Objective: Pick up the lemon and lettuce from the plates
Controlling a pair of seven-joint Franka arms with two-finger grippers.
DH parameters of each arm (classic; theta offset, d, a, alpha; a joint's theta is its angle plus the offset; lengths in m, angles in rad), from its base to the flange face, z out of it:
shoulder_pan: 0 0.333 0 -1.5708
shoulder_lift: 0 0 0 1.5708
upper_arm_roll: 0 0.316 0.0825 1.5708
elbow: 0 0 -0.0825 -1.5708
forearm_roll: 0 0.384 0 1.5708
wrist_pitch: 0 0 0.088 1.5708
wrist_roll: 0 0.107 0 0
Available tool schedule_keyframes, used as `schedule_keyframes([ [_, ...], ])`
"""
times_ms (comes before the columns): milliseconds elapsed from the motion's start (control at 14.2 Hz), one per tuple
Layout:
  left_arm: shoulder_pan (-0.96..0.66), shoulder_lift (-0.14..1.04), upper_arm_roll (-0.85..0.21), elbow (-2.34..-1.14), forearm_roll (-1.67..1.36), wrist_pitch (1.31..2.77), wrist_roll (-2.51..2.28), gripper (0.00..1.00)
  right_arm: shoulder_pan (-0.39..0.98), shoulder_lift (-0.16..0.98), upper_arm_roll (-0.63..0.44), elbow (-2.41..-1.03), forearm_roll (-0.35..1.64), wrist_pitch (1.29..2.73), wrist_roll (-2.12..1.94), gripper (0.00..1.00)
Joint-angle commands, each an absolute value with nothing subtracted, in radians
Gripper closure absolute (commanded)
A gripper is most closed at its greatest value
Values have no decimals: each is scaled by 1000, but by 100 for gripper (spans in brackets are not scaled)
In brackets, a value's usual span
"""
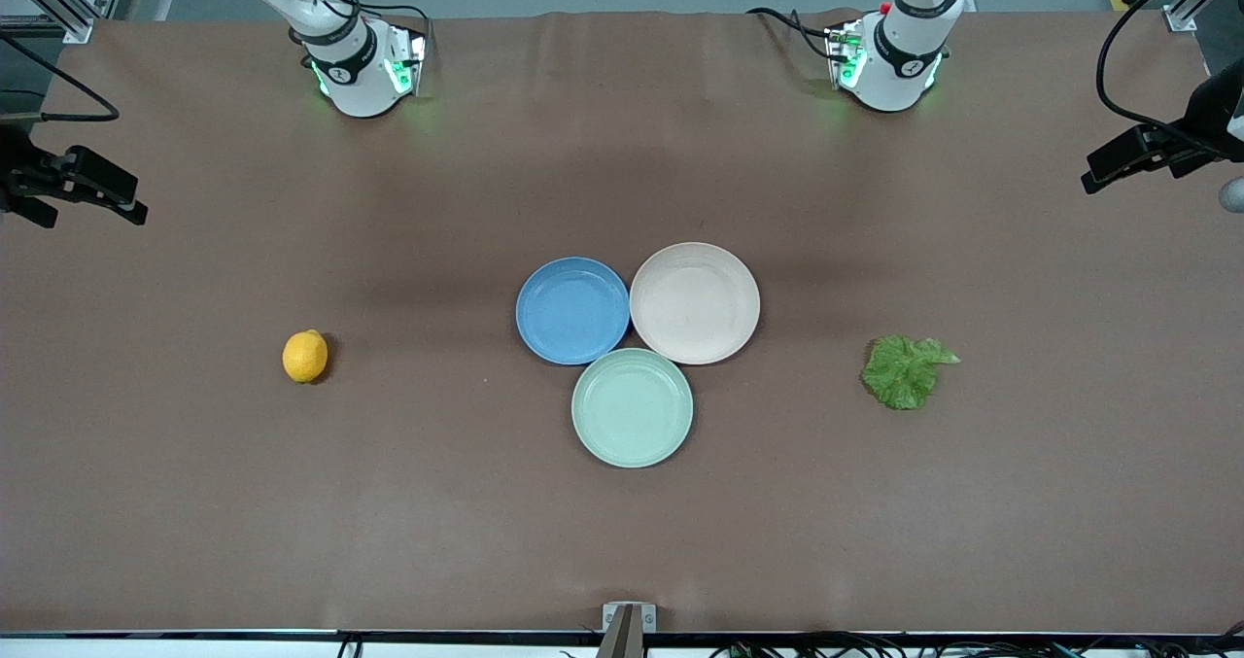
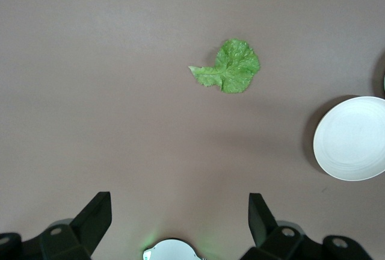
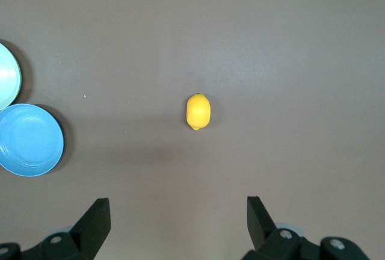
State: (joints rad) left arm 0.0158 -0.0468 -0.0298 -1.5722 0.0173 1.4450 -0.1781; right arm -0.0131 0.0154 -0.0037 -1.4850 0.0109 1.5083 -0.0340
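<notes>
One lemon (image 1: 305,357) sits alone on the brown tabletop (image 1: 194,502), toward the right arm's end, well apart from the plates. It is only slightly oval, and in the front view its long axis looks to run roughly toward and away from the front camera. One lettuce leaf (image 1: 906,371) lies flat toward the left arm's end, its pointed ragged tip aimed at that end of the tabletop, its rounder body toward the plates.

Three plates huddle in the middle, rims touching or just about: the blue plate (image 1: 572,309) beside the beige-pink plate (image 1: 695,302), and the mint-green plate (image 1: 633,407) nearer the front camera. All three are bare.

Both arms are raised, wrist cameras looking straight down. The right pincer (image 3: 178,227) hangs over bare tabletop near the lemon, fingers spread wide, gripping nothing. The left pincer (image 2: 180,227) hangs over bare tabletop near the lettuce, likewise spread wide with nothing between its fingers.
</notes>
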Motion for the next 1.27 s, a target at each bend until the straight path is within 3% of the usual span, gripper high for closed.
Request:
schedule_keyframes([
  [0, 18, -54, -31, -1571, 17, 1431, -178, 0, -21, 29, 3, -1462, 12, 1502, -40, 0],
  [493, 17, -46, -35, -1578, 12, 1407, -163, 0, -21, 29, 3, -1462, 11, 1502, -43, 0],
  [1197, 9, -67, -43, -1555, 22, 1488, -161, 0, -21, 29, 3, -1462, 9, 1502, -43, 0],
])
